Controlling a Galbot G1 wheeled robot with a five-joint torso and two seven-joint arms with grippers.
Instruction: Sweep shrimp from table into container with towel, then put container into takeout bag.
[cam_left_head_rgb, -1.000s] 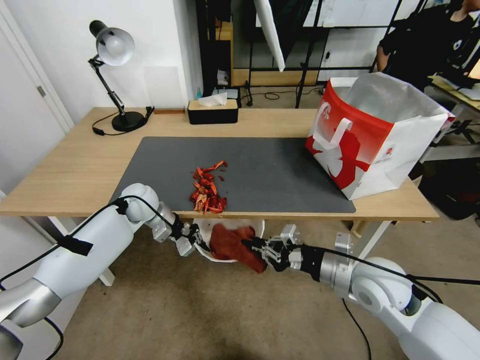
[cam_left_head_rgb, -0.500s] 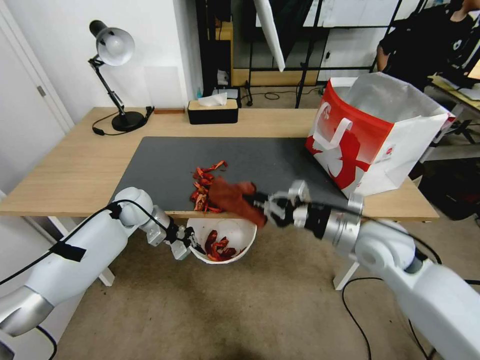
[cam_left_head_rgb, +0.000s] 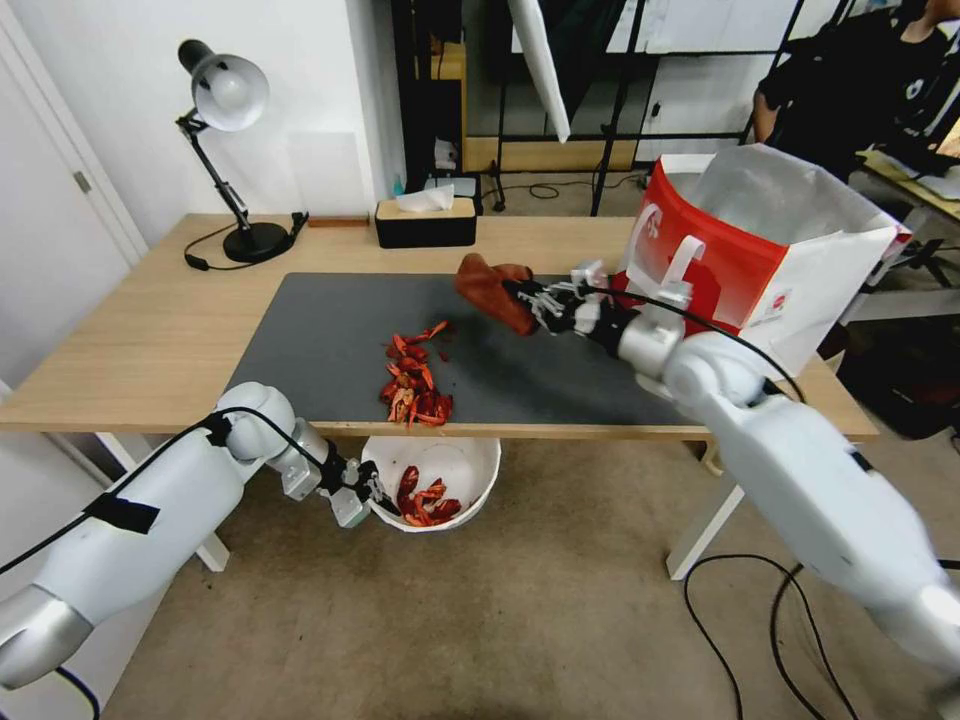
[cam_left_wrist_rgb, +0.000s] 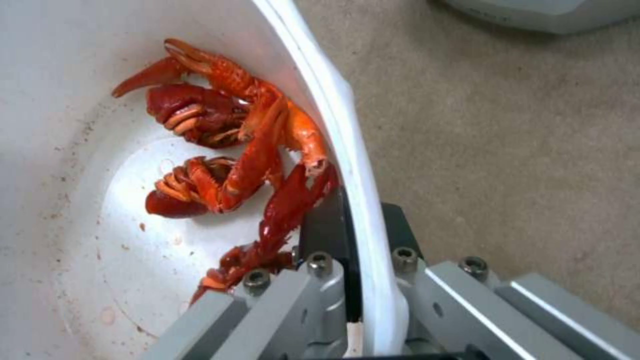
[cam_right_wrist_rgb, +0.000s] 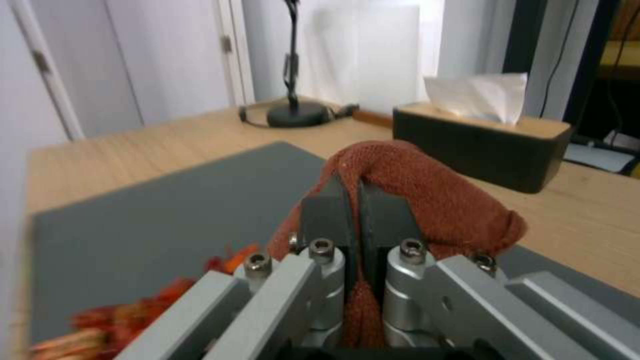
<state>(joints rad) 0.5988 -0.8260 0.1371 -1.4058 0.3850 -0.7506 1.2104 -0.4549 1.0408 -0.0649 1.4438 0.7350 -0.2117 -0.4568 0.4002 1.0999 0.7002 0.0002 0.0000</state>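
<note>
So my left claw (cam_left_head_rgb: 372, 497) is pinched onto the rim of the container (cam_left_head_rgb: 470, 460), holding it just below the near edge of the counter (cam_left_head_rgb: 150, 330), over the floor. From my head I can only see the bowl from above with some shrimp (cam_left_head_rgb: 422, 497) in it, but my left wrist cam gets right in there: one finger inside the white wall (cam_left_wrist_rgb: 353, 165), one outside, rim squeezed between them, red pieces (cam_left_wrist_rgb: 227, 155) piled against the wall and faint stains on the bottom. My right claw (cam_left_head_rgb: 522, 291) is clamped on the towel (cam_left_head_rgb: 490, 285), held up in the air over the far side of the dark grey mat (cam_left_head_rgb: 560, 360), arm stretched out forward across the counter. The right wrist cam shows the pads closed tight with the rust-brown cloth (cam_right_wrist_rgb: 427, 200) bunched over them. A pile of shrimp (cam_left_head_rgb: 415, 375) sits on the mat near the front edge, just above the bowl. The takeout bag (cam_left_head_rgb: 740, 270) stands open at the right end, touching the mat's corner. Back of the counter has a black tissue box (cam_left_head_rgb: 425, 222) and a desk lamp (cam_left_head_rgb: 225, 150); beige carpet underneath.
</note>
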